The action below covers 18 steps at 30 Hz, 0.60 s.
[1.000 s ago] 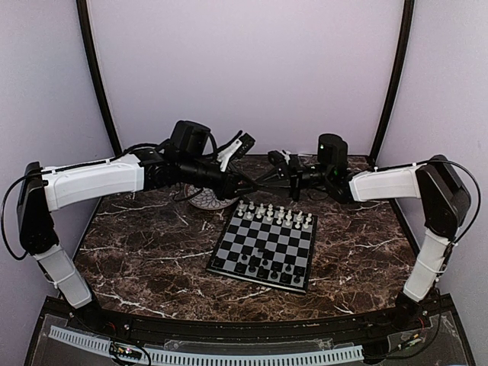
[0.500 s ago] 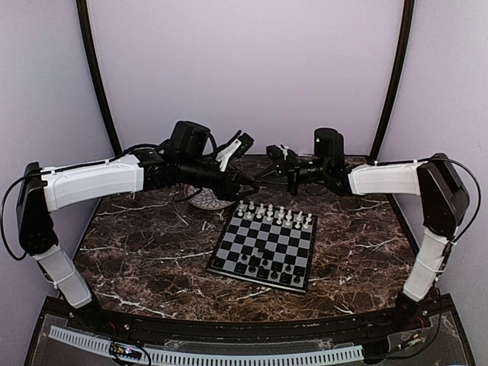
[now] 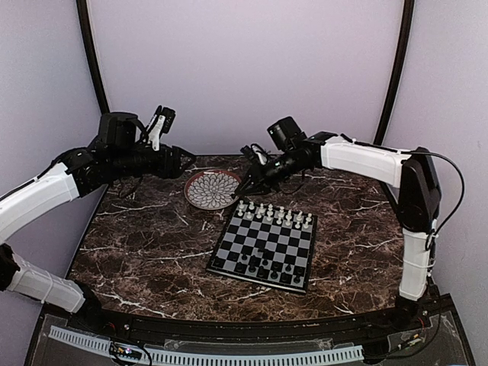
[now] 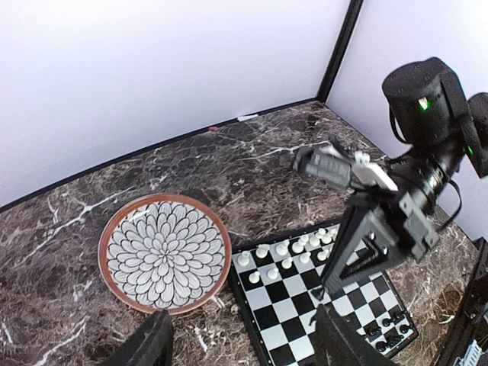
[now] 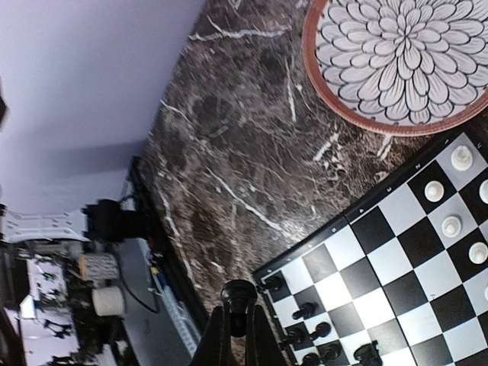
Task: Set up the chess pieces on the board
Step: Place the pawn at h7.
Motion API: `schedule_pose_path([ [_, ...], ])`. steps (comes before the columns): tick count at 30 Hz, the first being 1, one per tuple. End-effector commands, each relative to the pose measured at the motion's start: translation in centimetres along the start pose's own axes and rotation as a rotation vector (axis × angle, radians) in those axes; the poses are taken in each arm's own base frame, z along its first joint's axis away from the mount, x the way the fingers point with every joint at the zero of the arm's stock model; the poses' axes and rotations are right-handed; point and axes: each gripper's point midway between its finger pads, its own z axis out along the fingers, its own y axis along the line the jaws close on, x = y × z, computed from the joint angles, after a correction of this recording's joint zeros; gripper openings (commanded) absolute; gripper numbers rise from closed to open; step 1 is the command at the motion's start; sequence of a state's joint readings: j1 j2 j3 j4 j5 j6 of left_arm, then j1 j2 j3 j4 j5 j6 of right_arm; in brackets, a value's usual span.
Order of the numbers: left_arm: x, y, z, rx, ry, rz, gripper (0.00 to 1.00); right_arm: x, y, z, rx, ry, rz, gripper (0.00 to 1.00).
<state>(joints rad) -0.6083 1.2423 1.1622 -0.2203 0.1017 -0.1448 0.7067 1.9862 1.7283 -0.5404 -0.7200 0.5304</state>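
A: What's nearest on your feed?

B: From the top camera I have the board (image 3: 263,245) lying flat about mid-surface (image 3: 145,259), turned slightly out of square with the near edge. The black pieces (image 3: 259,268) stand along its near rows. The white pieces (image 3: 276,214) fill its two far rows.

A: And your right arm?

B: It reaches in from the right, and my right pincer (image 3: 246,188) hangs by the board's far-left corner, just right of the plate (image 3: 212,189). On its wrist camera the fingers (image 5: 217,339) are closed on a single black piece (image 5: 238,293), whose round head pokes out past the tips. It sits well above the squares.

A: Is the plate touching the board?

B: I can't tell. The plate is round and brown-rimmed with a white petal pattern. It rests on the surface just beyond that far-left corner. On my left wrist camera its rim comes right up to the board's border.

A: Left side?

B: My left pincer (image 3: 185,162) is the farthest back. It is raised above the surface, left of the plate and well apart from the board. Its two dark fingers (image 4: 149,347) stand wide apart at the bottom of that wrist view and hold nothing. The plate and the white rows show between them.
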Motion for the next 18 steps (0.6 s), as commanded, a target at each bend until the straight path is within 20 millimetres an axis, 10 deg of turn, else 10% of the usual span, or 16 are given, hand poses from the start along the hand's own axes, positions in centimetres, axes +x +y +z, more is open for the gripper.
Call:
schedule_pose_path([
  [1, 2.3, 2.6, -0.8, -0.147, 0.057, -0.059, 0.65, 4.2, -2.0, 3.8, 0.256, 0.155, -0.158, 0.0],
  [18, 3.0, 3.5, -1.7, -0.198, 0.056, -0.081, 0.66, 9.6, -3.4, 9.7, 0.626, 0.363, -0.47, 0.0],
])
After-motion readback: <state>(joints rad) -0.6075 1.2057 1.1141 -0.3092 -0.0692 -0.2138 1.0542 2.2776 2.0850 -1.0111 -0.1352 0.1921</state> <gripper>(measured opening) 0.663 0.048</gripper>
